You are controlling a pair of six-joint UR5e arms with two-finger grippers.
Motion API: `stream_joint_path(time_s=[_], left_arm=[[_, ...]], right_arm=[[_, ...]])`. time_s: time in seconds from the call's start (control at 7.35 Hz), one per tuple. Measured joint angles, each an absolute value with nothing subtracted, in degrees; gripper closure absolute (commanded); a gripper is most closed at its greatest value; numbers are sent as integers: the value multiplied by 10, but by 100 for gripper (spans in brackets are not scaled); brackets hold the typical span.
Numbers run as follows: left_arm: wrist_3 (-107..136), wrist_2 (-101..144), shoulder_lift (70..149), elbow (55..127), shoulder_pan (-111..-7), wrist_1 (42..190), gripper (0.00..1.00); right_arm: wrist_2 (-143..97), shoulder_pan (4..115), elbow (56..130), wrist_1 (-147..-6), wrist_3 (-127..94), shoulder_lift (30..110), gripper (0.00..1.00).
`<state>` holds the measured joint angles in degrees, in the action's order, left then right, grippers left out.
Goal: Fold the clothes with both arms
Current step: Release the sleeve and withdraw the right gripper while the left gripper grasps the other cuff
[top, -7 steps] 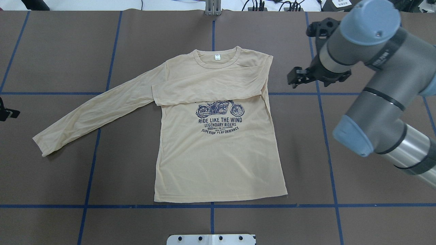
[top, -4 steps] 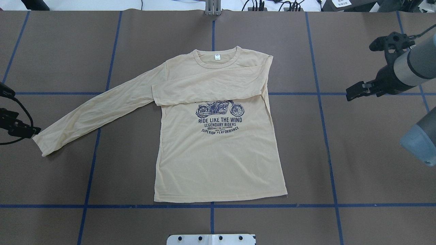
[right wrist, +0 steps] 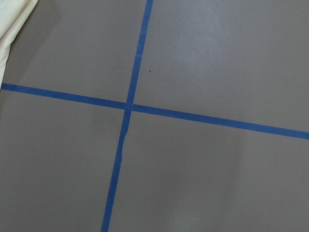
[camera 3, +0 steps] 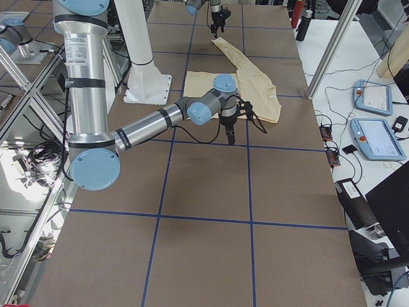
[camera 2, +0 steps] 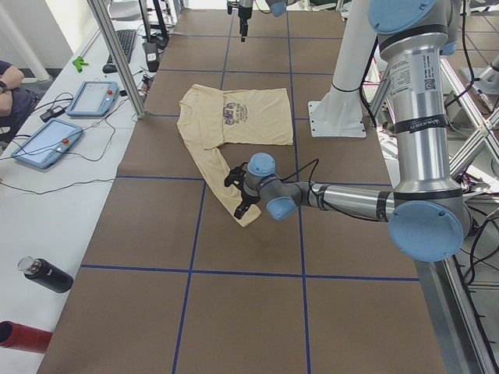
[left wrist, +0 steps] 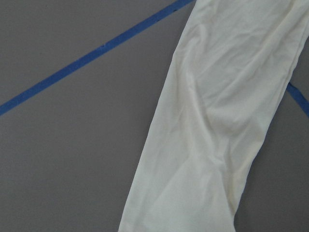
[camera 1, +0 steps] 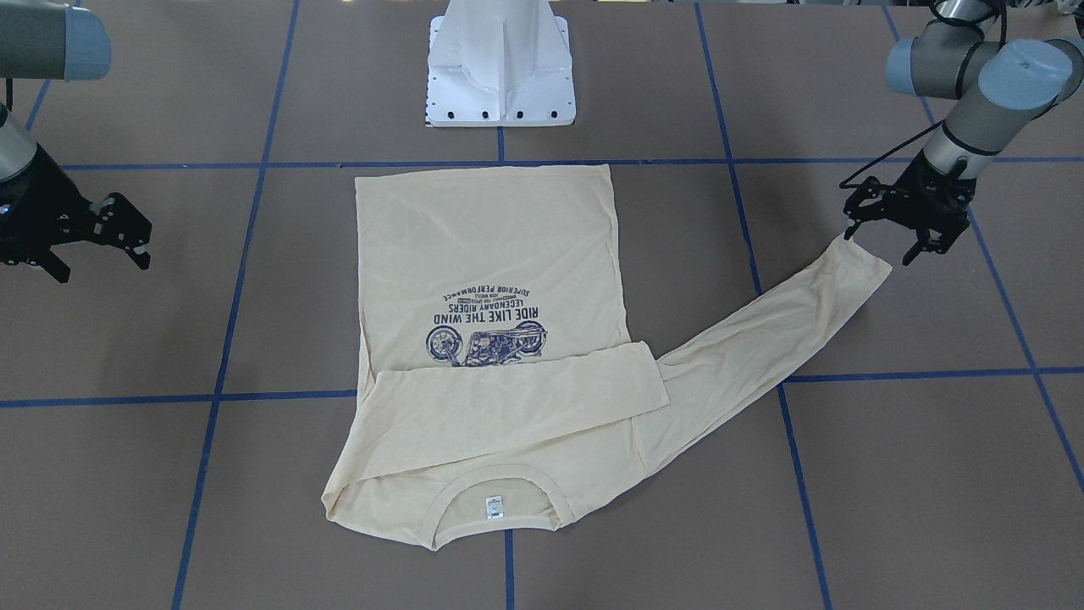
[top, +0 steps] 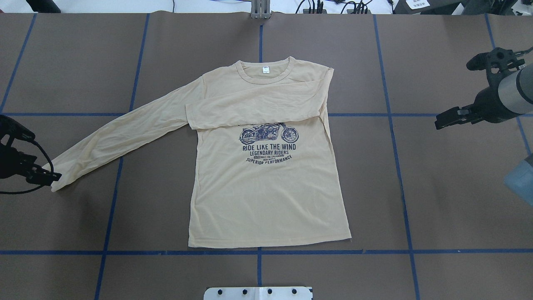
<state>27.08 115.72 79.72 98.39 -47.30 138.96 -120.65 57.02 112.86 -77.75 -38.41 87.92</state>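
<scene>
Left gripper (camera 1: 881, 244) has reached the outstretched cuff (top: 62, 179), lower left overhead; right gripper (camera 1: 103, 269) has drawn back right. Both are spread wide, empty.
I judge the long-sleeved shirt (top: 266, 200) light and limp: pinch the cuff hem. Cream, with a navy motorcycle print, it lies flat mid-frame on my table (top: 416, 187), one sleeve folded across the chest.
</scene>
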Motion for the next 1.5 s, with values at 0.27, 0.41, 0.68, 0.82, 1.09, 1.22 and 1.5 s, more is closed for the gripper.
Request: stream_joint_path(time_s=[0.27, 0.41, 0.68, 0.82, 1.09, 1.22, 1.5], left_arm=[[287, 1139, 797, 975, -444, 1406, 31], [289, 1127, 797, 975, -434, 1407, 56], [291, 1119, 797, 976, -427, 1408, 70], [291, 1119, 797, 977, -426, 1408, 69], [290, 1120, 791, 978, -424, 1409, 67], [289, 1122, 787, 979, -423, 1409, 66], [288, 1124, 780, 981, -421, 1409, 65]], right_arm=[[-1206, 570, 1129, -776, -386, 879, 0], [-1206, 570, 1129, -776, -386, 878, 0], [-1205, 570, 1129, -776, -387, 877, 0], [-1205, 570, 1129, -776, -387, 877, 0], [-1205, 570, 1128, -776, -387, 876, 0], [-1205, 569, 1128, -776, -388, 876, 0], [-1205, 569, 1128, -776, -388, 875, 0]])
